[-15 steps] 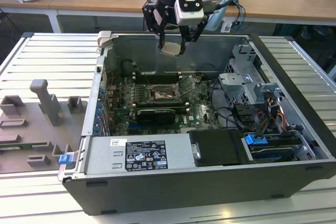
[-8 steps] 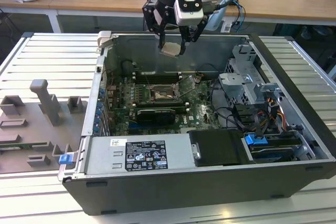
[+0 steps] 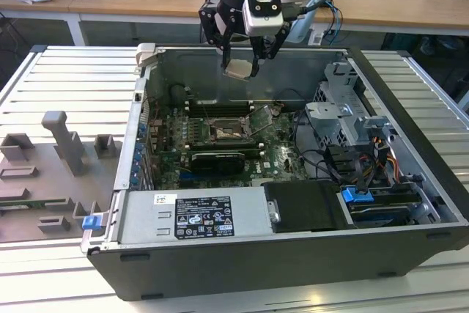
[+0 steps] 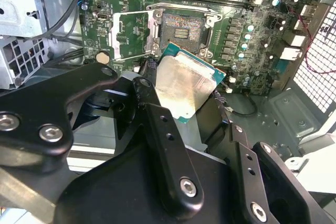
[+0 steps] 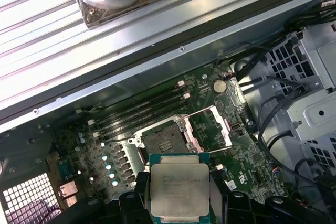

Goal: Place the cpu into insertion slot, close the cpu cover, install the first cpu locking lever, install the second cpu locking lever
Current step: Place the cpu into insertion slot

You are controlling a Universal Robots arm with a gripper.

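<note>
My gripper (image 3: 240,62) hangs above the open computer case, shut on the cpu (image 3: 238,70), a small square chip with a pale metal face held slightly tilted. Both wrist views show the cpu (image 4: 184,83) (image 5: 178,190) pinched between the black fingers (image 4: 153,109). Below it, on the green board, the insertion slot (image 3: 229,132) (image 4: 181,27) (image 5: 161,141) lies open, a dark square with a silver rim. The cpu cover (image 3: 264,118) (image 4: 131,34) (image 5: 211,127) is swung up and off to one side of the slot. The chip is well clear of the board.
Long black memory slots (image 3: 220,107) run behind the socket, with a black card (image 3: 214,160) in front. A drive cage with cables (image 3: 344,119) fills the exterior view's right. The labelled power supply (image 3: 201,216) sits at the front. Grey fixtures (image 3: 66,144) stand outside the case, at the exterior view's left.
</note>
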